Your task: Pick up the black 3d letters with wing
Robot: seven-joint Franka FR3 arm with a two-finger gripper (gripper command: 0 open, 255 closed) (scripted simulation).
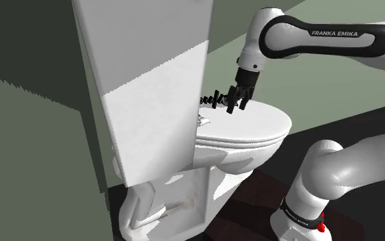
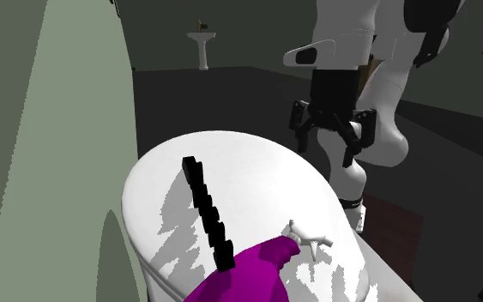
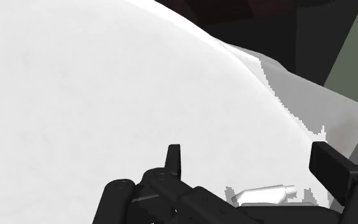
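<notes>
Shoulder view | blocky black letters | rounded white lid | jaws apart

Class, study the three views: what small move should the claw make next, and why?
Probably slide the open claw across the white lid until it straddles the black letters. Its fingers stand apart with nothing between them, and the letters lie to one side on the lid.
</notes>
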